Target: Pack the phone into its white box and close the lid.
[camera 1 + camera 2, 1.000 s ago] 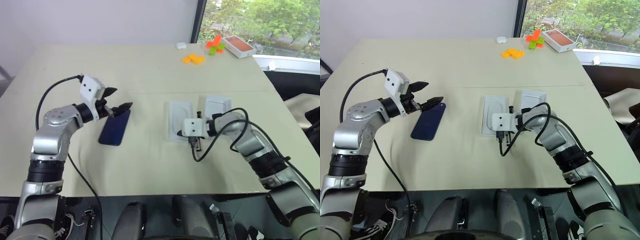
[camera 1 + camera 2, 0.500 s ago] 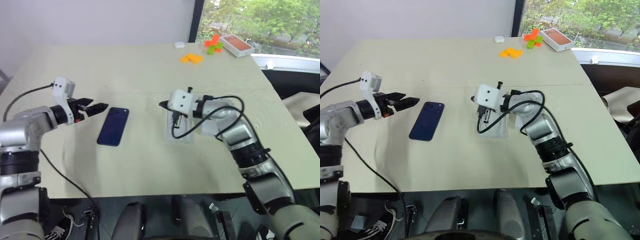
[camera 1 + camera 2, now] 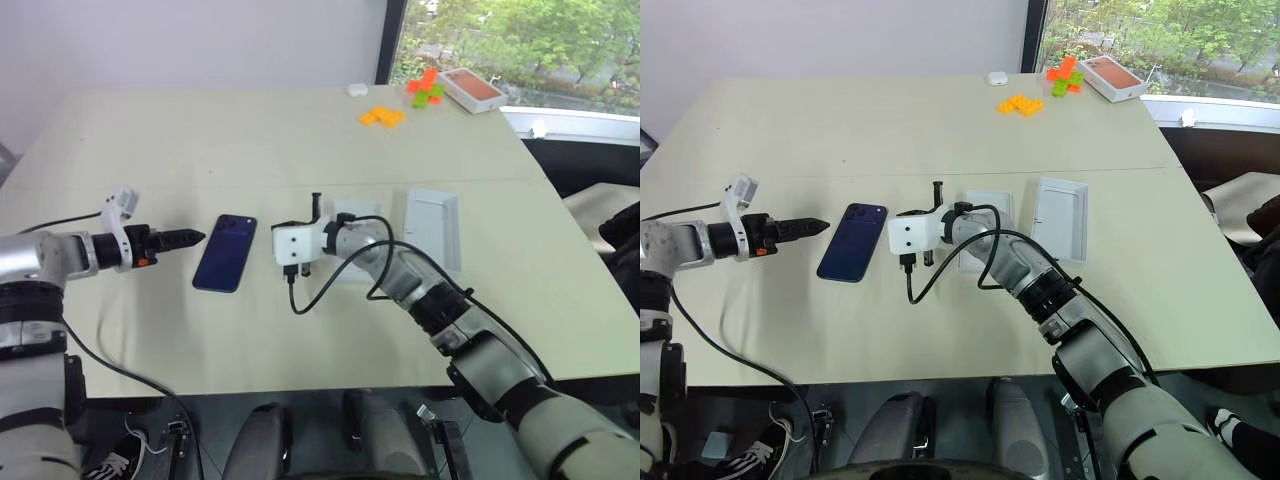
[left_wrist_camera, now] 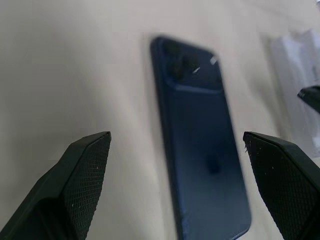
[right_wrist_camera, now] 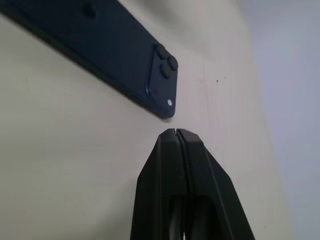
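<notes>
Two grippers: flank the slim dark navy-blue glossy phone (image 3: 226, 252), one on each side, neither touching it.
Phone: flat on the pale beige table (image 3: 250, 140), back up, camera end toward the far edge.
Left gripper (image 3: 812, 226): seen edge-on from the head views, a single dark point aimed at the phone's near long side; left wrist view shows its two black textured fingers (image 4: 75, 180) spread wide, holding nothing, phone framed between them.
Right gripper (image 5: 176, 133): fingers pressed together in the right wrist view, empty, tips just beside the phone's camera corner; head views give mostly its white wrist housing and looping black cable.
White box (image 3: 433, 225): shallow white rectangular cardboard tray, lying open on the table well to the right of the phone.
White box half: shallow white recessed piece with raised sides, partly hidden behind the right arm, between phone and tray.
Far edge: yellow blocks (image 3: 386, 117), orange and green blocks (image 3: 427, 88), orange-topped white box (image 3: 476, 91), small white object (image 3: 357, 90).
Open room: bare tabletop in front of the phone to the near edge, and wide bare surface behind it.
Lid: cannot tell.
</notes>
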`<state>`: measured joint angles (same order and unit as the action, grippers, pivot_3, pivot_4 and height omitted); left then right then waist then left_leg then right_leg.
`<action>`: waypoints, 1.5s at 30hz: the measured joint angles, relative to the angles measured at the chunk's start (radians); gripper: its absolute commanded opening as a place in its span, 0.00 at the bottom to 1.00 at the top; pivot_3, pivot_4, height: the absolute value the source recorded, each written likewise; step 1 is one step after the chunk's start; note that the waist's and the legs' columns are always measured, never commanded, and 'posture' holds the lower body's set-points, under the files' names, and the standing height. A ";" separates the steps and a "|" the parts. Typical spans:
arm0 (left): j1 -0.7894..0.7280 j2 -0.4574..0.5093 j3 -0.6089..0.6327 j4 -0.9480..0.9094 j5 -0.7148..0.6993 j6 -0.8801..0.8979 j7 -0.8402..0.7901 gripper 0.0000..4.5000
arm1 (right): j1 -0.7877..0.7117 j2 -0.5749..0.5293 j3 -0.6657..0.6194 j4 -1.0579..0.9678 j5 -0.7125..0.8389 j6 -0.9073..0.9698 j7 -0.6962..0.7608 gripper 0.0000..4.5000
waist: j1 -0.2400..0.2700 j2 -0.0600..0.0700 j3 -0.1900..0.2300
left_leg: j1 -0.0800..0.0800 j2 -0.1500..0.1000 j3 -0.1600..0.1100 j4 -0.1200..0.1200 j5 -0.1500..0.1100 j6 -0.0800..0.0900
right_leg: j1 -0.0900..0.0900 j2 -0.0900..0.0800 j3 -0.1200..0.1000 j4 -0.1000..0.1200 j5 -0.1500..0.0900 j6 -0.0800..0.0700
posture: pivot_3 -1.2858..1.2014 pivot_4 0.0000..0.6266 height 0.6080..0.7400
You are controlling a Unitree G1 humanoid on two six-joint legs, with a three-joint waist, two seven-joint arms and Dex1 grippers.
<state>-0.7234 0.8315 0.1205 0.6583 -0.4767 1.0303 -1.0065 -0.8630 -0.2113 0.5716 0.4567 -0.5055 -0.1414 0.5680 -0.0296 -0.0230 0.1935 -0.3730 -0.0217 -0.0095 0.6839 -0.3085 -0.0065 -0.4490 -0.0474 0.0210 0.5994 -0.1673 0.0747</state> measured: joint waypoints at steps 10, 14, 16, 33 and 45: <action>-0.100 -0.074 -0.030 0.133 0.075 -0.085 -0.047 1.00 | 0.024 0.116 0.013 0.059 0.041 0.103 0.081 0.01 | 0.003 0.000 -0.001 | 0.001 0.000 -0.001 0.000 0.002 -0.003 | 0.000 0.000 0.000 0.004 0.000 0.000 | 0.52 0.24 1.00; -0.110 -0.093 -0.044 0.134 0.094 -0.086 -0.066 1.00 | 0.050 0.201 -0.068 0.047 0.144 0.324 0.149 0.01 | 0.003 0.000 -0.001 | 0.001 0.000 -0.002 0.000 0.002 -0.003 | 0.000 0.000 0.000 0.005 0.000 0.000 | 0.52 0.24 1.00; -0.113 -0.094 -0.050 0.132 0.098 -0.087 -0.075 1.00 | 0.050 0.227 -0.092 0.029 0.181 0.423 0.177 0.01 | 0.004 0.000 -0.001 | 0.002 0.000 -0.002 0.000 0.002 -0.003 | 0.000 -0.001 0.000 0.009 0.000 -0.001 | 0.52 0.24 1.00; -0.079 -0.145 -0.024 0.036 0.087 0.001 -0.078 1.00 | -0.015 0.240 -0.099 0.117 0.195 0.455 0.094 0.01 | 0.009 0.000 -0.001 | 0.002 -0.002 -0.002 0.000 0.002 -0.003 | 0.000 -0.002 0.001 0.010 0.000 0.000 | 0.52 0.24 1.00; -0.024 -0.179 0.029 -0.067 -0.012 0.206 -0.054 1.00 | -0.014 0.229 -0.108 0.136 0.197 0.426 0.064 0.01 | 0.009 0.000 -0.001 | 0.002 -0.001 -0.003 0.000 0.002 -0.003 | 0.000 -0.002 0.001 0.011 0.000 0.000 | 0.52 0.24 1.00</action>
<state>-0.7476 0.6527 0.1491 0.5913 -0.4889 1.2367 -1.0602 -0.8775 0.0177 0.4637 0.5925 -0.3083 0.2844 0.6323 -0.0204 -0.0229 0.1921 -0.3709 -0.0231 -0.0124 0.6843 -0.3066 -0.0097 -0.4493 -0.0497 0.0215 0.6100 -0.1676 0.0743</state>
